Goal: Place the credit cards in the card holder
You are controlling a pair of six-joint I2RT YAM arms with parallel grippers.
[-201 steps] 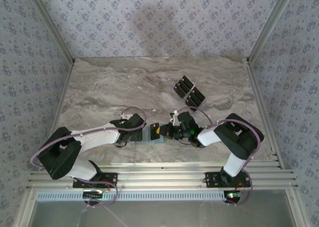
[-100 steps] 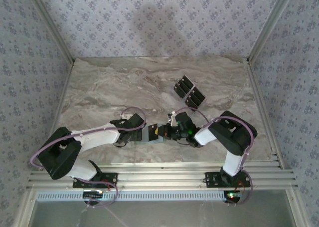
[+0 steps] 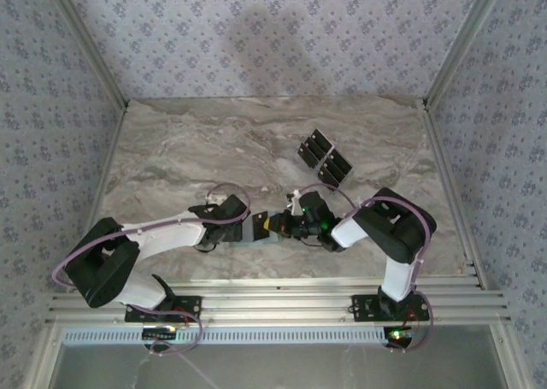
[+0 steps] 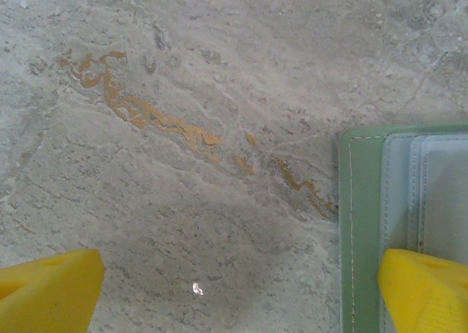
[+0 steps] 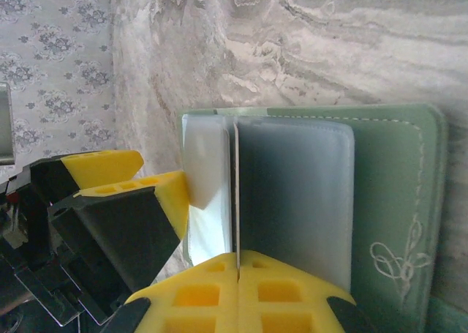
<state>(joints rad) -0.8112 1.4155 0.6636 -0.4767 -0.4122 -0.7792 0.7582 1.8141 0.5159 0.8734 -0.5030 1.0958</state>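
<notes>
Well, the grey stone bench (image 3: 171, 150) has flowery walls (image 3: 273, 38) around it. A small bunch of black cards (image 3: 325, 158) lies further back on the bench, close behind the right arm. The green wallet (image 5: 395, 186) lies open near the front, between the two tools, with its pale blue inside facing up. The left tool (image 4: 234, 296) is wide open and holds nothing. One of its yellow fingers (image 5: 170, 194) sits on a pale flap of the wallet, and the other hangs over bare bench. The right tool (image 5: 238, 271) is closed tight on one thin black card (image 3: 260, 225). That card is held nearly flat over the middle of the wallet, just beside the left tool's finger. I cannot tell if the card touches the wallet.
</notes>
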